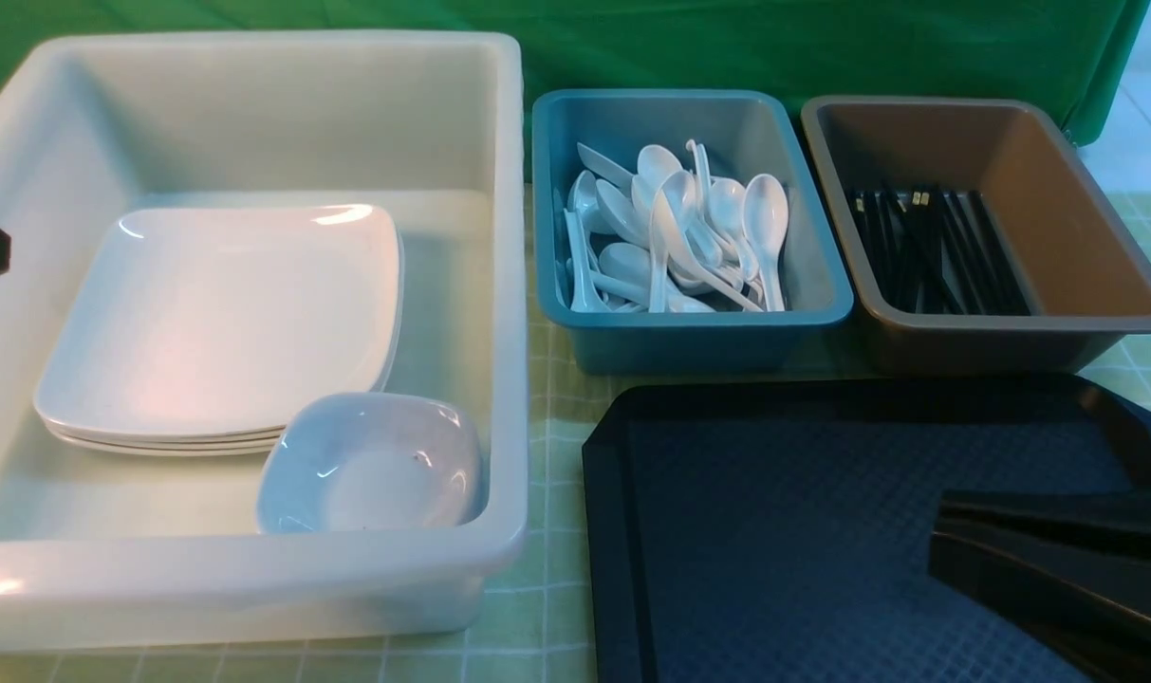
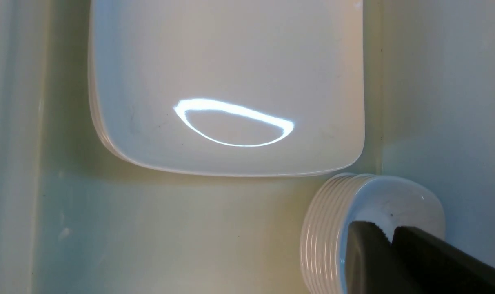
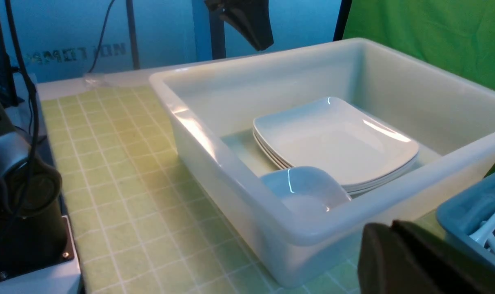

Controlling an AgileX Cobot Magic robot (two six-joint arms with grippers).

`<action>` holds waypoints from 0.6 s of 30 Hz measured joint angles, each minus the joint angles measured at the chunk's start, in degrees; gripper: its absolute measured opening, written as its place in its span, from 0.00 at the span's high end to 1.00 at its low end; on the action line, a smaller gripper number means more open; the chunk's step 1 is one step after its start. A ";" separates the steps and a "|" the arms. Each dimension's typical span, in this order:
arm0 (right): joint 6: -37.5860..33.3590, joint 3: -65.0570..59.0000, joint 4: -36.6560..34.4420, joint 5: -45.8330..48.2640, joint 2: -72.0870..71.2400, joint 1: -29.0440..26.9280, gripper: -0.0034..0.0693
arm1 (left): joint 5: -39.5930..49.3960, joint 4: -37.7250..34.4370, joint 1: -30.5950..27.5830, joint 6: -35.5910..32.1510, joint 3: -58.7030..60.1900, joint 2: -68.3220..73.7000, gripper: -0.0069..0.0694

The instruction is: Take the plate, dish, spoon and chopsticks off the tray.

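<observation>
The tray point(image 1: 822, 531) at lower right lies bare, the plate point(image 1: 224, 313) and dish point(image 1: 371, 465) sit in the white tub point(image 1: 252, 579) at left, so clearing looks finished; both tools are closed, empty.

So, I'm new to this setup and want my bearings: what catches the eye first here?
The big white tub on the left, holding a stack of white plates with a stack of small dishes in front. Behind the bare black tray sit a blue bin heaped with white spoons and a brown bin of black chopsticks.
</observation>
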State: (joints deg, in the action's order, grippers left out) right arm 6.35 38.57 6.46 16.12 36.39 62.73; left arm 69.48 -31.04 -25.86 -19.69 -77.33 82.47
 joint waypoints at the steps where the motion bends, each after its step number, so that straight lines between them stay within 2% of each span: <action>1: 0.00 0.00 0.00 0.00 0.00 0.05 0.92 | 0.00 0.06 0.00 0.00 0.00 0.00 0.91; 18: 0.00 0.00 0.00 0.00 0.00 0.05 0.88 | -0.04 0.42 0.00 0.35 0.00 0.00 0.92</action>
State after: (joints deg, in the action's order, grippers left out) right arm 6.35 38.57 6.46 16.12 36.39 62.78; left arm 69.44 -30.63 -25.86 -19.34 -77.33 82.47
